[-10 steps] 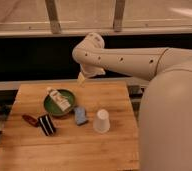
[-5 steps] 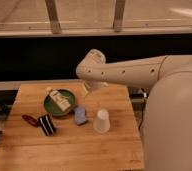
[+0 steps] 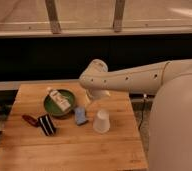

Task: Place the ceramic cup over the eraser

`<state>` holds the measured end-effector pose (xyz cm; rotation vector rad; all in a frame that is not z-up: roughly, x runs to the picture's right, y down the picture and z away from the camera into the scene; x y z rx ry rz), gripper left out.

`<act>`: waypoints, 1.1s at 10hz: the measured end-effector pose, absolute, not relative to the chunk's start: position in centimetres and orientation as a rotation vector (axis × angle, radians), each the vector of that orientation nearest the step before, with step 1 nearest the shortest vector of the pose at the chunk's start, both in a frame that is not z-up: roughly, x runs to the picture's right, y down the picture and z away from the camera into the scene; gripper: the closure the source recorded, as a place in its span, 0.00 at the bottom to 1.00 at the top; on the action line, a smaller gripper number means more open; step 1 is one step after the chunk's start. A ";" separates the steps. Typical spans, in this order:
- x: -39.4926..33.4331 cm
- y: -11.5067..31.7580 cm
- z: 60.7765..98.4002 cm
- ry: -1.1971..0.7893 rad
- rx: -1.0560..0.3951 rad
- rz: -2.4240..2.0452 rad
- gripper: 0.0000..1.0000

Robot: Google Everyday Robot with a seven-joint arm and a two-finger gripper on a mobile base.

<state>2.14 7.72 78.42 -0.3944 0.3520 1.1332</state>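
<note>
The white ceramic cup [image 3: 101,121] stands on the wooden table [image 3: 64,150], right of centre, with its narrower end up. The eraser [image 3: 47,125], a small black block with pale stripes, lies at the left, apart from the cup. My gripper [image 3: 92,98] hangs from the white arm [image 3: 134,78] well above the table's far side. It is a little behind and left of the cup, and right of the green bowl [image 3: 51,107]. It holds nothing that I can see.
A blue squarish pad [image 3: 80,115] lies between the eraser and the cup. A dark red oblong thing [image 3: 29,120] lies left of the eraser. A white carton [image 3: 59,99] sits in the bowl. My white body [image 3: 176,130] fills the right side.
The arm has swung down and forward over the table, bringing the gripper lower and closer to the cup. The objects on the table have not moved.
</note>
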 end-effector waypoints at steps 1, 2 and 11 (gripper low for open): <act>2.4 8.3 78.5 0.365 -0.404 1.141 0.20; 3.2 9.1 78.5 0.387 -0.414 1.149 0.20; 5.3 10.7 78.3 0.444 -0.429 1.178 0.20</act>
